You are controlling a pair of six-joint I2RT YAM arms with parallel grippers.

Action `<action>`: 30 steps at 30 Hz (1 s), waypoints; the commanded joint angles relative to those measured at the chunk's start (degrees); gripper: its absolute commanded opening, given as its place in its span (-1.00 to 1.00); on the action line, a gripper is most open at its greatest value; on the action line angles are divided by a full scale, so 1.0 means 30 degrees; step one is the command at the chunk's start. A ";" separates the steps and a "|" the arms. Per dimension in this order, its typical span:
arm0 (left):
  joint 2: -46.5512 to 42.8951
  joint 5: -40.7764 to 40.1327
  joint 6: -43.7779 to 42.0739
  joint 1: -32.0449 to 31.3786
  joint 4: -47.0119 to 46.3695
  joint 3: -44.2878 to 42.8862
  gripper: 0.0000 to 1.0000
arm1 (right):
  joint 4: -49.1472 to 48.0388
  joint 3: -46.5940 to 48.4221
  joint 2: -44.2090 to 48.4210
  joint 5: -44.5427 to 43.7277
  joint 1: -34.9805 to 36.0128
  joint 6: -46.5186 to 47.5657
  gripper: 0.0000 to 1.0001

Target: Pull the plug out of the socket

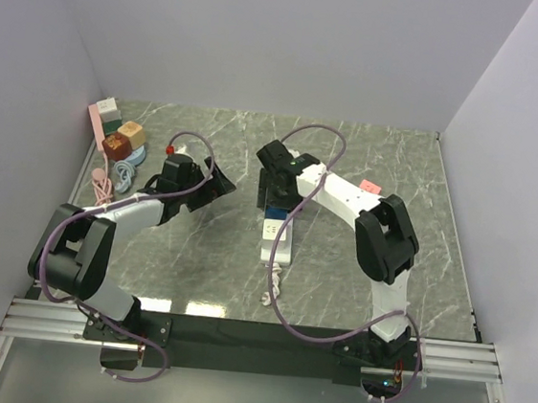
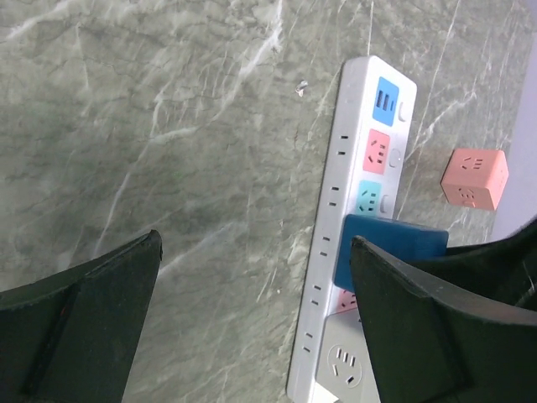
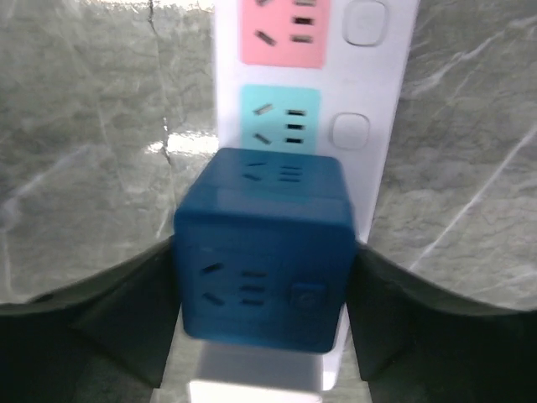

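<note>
Marbled tabletop [image 1: 379, 165], white walls [image 1: 267, 38], socket [image 1: 271, 245], plug [image 3: 262, 252]

The desk [image 1: 439, 229]: stone-look top, grey-green with white veining, smooth and polished enough to throw back the lamp glare. The socket [image 2: 336, 210]: hard white plastic, glossy, with smooth pastel outlet panels of a flatter sheen. The plug [image 3: 264, 252]: blue moulded plastic, smooth, satin, with soft highlights along its edges. The pink cube [image 2: 475, 178]: similar smooth plastic, matt. Jaws of the left gripper [image 2: 256, 285] and right gripper [image 3: 264, 290]: black, matt, plastic-looking. The rail [image 1: 45, 318] at the near edge: bare silvery metal. The cable [image 1: 315, 127]: smooth lilac sheath.
</note>
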State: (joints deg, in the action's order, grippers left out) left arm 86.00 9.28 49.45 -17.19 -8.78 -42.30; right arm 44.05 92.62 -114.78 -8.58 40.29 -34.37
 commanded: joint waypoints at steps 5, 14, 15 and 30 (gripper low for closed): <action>-0.0395 0.0715 0.0362 0.0134 -0.1205 0.0303 0.99 | -0.0534 0.0651 -0.0909 -0.0070 0.0045 -0.0351 -0.08; 0.0833 0.2937 0.0829 0.0105 -0.3428 0.0127 0.99 | -0.6001 -0.2657 0.3131 0.8647 -0.0626 0.2490 -1.00; 0.1011 0.3145 0.0976 0.0105 -0.3722 0.0098 0.99 | -0.6360 -0.2834 0.3250 0.9849 -0.0744 0.2579 -1.00; 0.4176 0.3292 0.1299 -0.0773 -0.4982 -0.0636 0.51 | -0.9674 -0.2047 0.1758 1.6365 -0.1595 0.0237 -1.00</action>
State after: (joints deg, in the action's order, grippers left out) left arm 98.17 17.89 53.71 -18.28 -20.51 -43.86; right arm 22.92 83.20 -110.37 33.34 36.03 -30.15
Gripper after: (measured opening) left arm 0.814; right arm 0.690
